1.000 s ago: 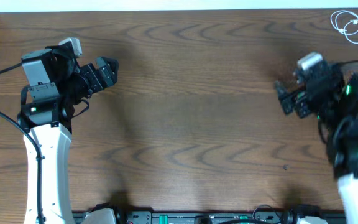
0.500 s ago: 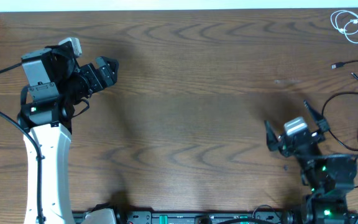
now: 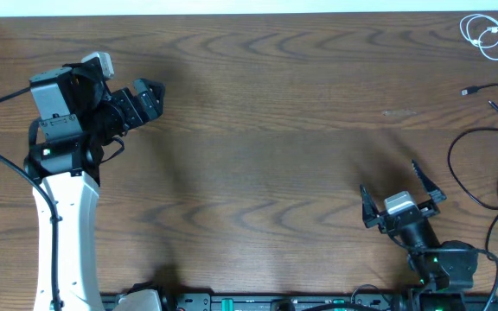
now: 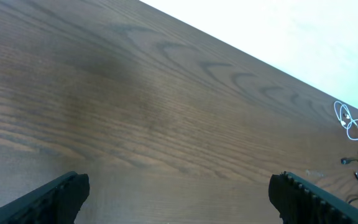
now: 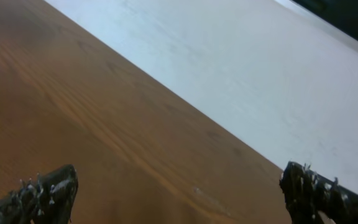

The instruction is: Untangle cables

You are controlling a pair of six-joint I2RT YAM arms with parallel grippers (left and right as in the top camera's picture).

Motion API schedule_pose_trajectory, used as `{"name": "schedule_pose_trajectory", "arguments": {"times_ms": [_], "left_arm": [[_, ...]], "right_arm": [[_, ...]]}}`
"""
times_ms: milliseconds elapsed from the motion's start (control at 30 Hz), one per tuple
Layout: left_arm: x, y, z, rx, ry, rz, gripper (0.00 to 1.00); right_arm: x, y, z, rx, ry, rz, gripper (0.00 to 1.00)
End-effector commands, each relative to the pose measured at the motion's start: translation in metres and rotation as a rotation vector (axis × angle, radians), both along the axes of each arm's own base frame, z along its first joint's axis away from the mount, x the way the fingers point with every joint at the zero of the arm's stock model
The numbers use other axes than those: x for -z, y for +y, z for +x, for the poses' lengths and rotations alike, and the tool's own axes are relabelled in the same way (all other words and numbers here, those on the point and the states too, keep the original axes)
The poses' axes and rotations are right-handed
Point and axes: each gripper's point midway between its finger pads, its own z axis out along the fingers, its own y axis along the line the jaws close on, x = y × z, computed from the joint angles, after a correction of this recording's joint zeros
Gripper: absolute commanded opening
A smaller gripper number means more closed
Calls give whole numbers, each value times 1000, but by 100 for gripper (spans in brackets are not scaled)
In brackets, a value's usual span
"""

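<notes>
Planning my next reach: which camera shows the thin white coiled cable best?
Overhead: the thin white coiled cable shows whole from straight above, top right. Left wrist shows it obliquely, near the right edge; right wrist misses it.

Readable text, labels, brands, numbers, signs: none can be made out in any view.
Black rail along the near edge of the worktop: small green and pale marks, too small to read.
</notes>
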Motion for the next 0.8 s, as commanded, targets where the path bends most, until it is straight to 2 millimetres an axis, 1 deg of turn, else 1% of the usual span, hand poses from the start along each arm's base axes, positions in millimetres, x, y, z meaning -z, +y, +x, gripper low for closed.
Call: {"name": "schedule_pose_trajectory", "arguments": {"times_ms": [0, 67, 233, 767], "left_arm": [[-2, 1, 2, 6, -10, 18, 98], [-2, 1, 2, 6, -10, 18, 98], [-2, 1, 2, 6, -10, 18, 98], [-2, 1, 2, 6, -10, 18, 98]], "right_arm": [[4, 4, -4, -19, 6, -4, 99], [3, 4, -4, -18, 6, -1, 99], [3, 4, -4, -15, 31, 69, 99], [3, 4, -4, -15, 31, 69, 99]]}}
